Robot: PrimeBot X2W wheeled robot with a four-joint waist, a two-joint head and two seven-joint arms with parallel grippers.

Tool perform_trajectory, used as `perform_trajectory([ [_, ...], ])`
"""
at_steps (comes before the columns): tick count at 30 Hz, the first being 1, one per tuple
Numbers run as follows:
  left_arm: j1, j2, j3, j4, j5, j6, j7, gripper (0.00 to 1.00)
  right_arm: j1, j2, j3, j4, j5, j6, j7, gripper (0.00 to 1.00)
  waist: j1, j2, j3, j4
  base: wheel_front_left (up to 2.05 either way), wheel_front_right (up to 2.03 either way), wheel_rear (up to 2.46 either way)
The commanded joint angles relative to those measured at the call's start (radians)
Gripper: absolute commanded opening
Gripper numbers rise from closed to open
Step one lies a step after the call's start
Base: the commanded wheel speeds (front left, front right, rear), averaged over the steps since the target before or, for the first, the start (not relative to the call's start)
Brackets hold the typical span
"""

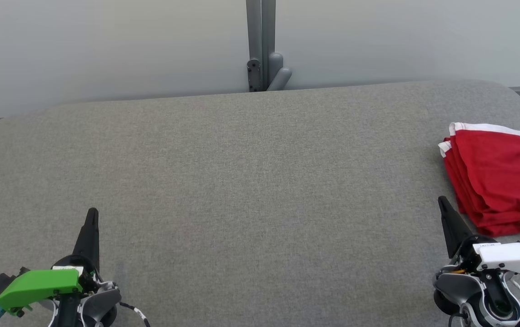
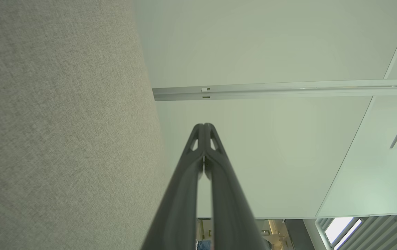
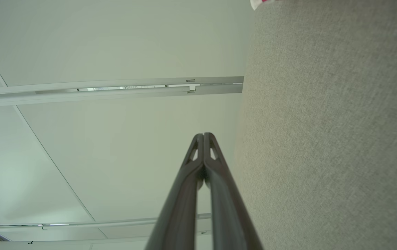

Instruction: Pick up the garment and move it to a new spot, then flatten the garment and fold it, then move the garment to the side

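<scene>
We're looking down on a broad table [image 1: 242, 181] covered in grey woven fabric, finely speckled, with rounded far corners. At its right edge lies the garment [image 1: 498, 181]. It is red cloth, smooth and matte, folded into a thick stack of layers, with white trim along the far hem and a scrap of white lettering at the frame's edge. Behind the table stand a pale, smooth wall panel [image 1: 105, 45] and a grey metal post [image 1: 262, 41].

Lower left, our left gripper [image 1: 92, 213] is long, dark and tapering under a bright green plastic housing. In its wrist view the two fingers [image 2: 184, 194] meet at the tips, closed on each other. Lower right, our right gripper [image 1: 442, 200] is white-housed, and its fingers [image 3: 184, 198] are likewise pressed together tip to tip.

The garment sits just beside the right gripper, on its outer side and slightly ahead of it. Whether the cloth brushes the finger, we cannot tell. A sliver of its white hem shows at the top edge of the right wrist view. The left gripper is well apart from it, across the table.
</scene>
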Motion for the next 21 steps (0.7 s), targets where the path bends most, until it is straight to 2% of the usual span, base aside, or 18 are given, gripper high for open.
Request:
perform_trajectory([
  [1, -0.015, 0.006, 0.005, -0.004, -0.002, -0.006, 0.004, 0.00, -0.008, -0.005, -0.002, -0.004, 0.006, 0.000, 0.003, 0.00, 0.0000, 0.0000, 0.000, 0.000, 0.00, 0.00, 0.00],
  [21, -0.015, 0.006, 0.005, -0.004, -0.002, -0.006, 0.004, 0.00, -0.008, -0.005, -0.002, -0.004, 0.006, 0.000, 0.003, 0.00, 0.0000, 0.0000, 0.000, 0.000, 0.00, 0.00, 0.00],
])
